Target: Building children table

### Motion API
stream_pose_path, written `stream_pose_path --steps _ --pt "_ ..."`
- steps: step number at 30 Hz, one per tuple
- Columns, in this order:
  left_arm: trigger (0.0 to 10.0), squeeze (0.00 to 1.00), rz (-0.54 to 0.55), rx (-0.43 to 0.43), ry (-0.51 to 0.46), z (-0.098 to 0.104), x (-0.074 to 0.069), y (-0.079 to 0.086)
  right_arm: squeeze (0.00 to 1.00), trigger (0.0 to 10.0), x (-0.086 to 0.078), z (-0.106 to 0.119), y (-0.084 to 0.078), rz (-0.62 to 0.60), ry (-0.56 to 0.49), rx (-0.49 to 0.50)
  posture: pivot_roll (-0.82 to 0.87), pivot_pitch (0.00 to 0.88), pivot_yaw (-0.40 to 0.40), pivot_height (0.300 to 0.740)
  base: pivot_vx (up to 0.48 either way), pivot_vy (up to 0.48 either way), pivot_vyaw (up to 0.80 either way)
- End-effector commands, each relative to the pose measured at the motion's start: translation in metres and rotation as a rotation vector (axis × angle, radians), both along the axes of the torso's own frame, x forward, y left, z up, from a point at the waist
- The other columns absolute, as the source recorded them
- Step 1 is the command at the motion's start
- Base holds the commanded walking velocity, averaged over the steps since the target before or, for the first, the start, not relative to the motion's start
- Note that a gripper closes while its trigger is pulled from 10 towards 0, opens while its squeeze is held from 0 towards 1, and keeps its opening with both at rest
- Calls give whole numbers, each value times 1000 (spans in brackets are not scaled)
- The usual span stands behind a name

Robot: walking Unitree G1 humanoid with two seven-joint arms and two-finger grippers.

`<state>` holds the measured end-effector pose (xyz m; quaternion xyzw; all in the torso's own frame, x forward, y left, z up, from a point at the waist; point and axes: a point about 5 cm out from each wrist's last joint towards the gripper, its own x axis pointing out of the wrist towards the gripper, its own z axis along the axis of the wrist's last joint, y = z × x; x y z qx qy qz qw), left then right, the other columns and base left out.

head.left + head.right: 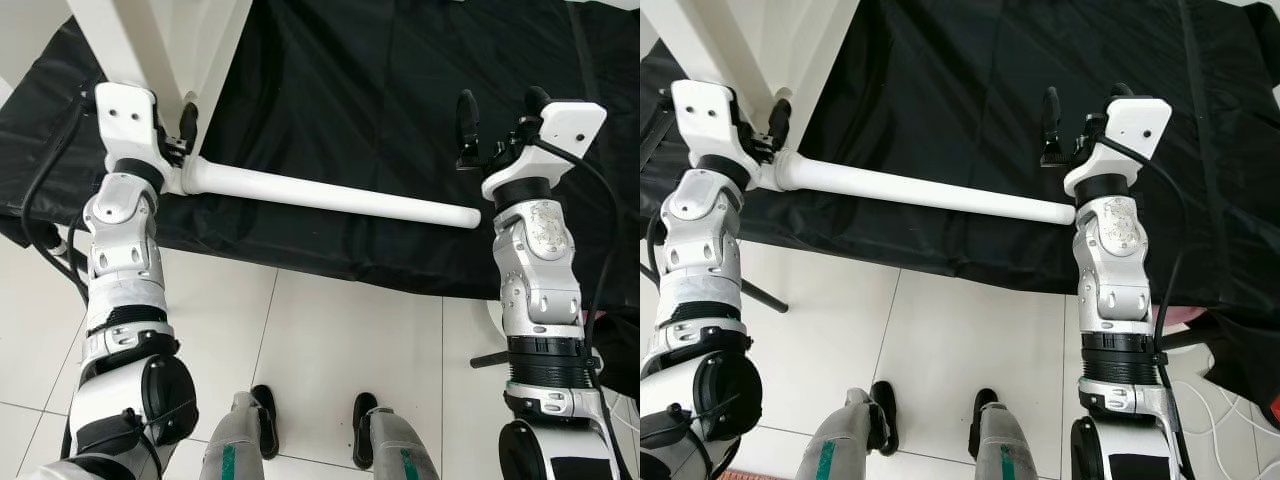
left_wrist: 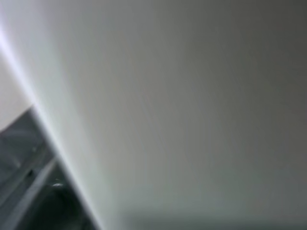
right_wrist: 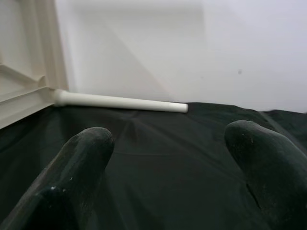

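A white tabletop [image 1: 160, 40] rests on a black cloth [image 1: 380, 90] at the far left. A long white table leg [image 1: 330, 197] runs from its near corner to the right, lying level along the cloth's front edge. My left gripper [image 1: 180, 135] is right at the joint where that leg meets the tabletop, and the left wrist view is a blurred white surface [image 2: 182, 105] up close. My right gripper [image 1: 500, 112] hovers open and empty just beyond the leg's free end [image 1: 470, 216]. In the right wrist view, a white leg [image 3: 120, 101] joined to the tabletop [image 3: 29, 72] lies far past its spread fingertips [image 3: 86, 148].
The cloth-covered surface ends at a front edge [image 1: 330, 265] with white tiled floor [image 1: 330, 340] below. My own feet [image 1: 265, 410] stand on the tiles close to that edge. A thin black stand leg [image 1: 762, 296] pokes out at the left, and a pink object [image 1: 1185, 315] sits at the right.
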<state>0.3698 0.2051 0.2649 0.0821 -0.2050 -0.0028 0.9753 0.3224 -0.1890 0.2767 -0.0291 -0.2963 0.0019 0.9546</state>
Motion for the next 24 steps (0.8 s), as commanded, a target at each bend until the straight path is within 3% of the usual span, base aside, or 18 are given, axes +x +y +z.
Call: stream_pose_path --steps 1,8,12,13,17,18,21,24 --pt "10000 0 -22 28 -18 5 -2 -5 0 10000 -1 -7 0 4 19 4 -93 282 62 740 0 0 0" --pt "10000 0 -77 132 -2 2 -14 6 0 10000 -1 -9 2 12 26 -1 -85 282 67 740 0 0 0" --pt "10000 0 -93 143 -5 2 -17 10 0 10000 -1 -10 2 14 27 -3 -82 283 68 740 0 0 0" --pt "10000 1000 -108 151 -10 2 -22 13 0 10000 0 -10 3 18 29 -6 -75 283 67 740 0 0 0" --pt "10000 1000 -159 204 -9 2 -34 15 0 10000 1 -11 4 28 33 -14 -68 284 66 740 0 0 0" --pt "10000 0 -183 233 -5 1 -40 15 0 10000 2 -11 5 32 34 -17 -64 286 64 740 0 0 0" --pt "10000 0 -207 264 -2 3 -52 18 0 10000 3 -10 6 43 34 -21 -55 293 63 740 0 0 0" --pt "10000 0 -207 264 -2 3 -52 18 0 10000 3 -10 6 43 34 -21 -55 293 63 740 0 0 0"
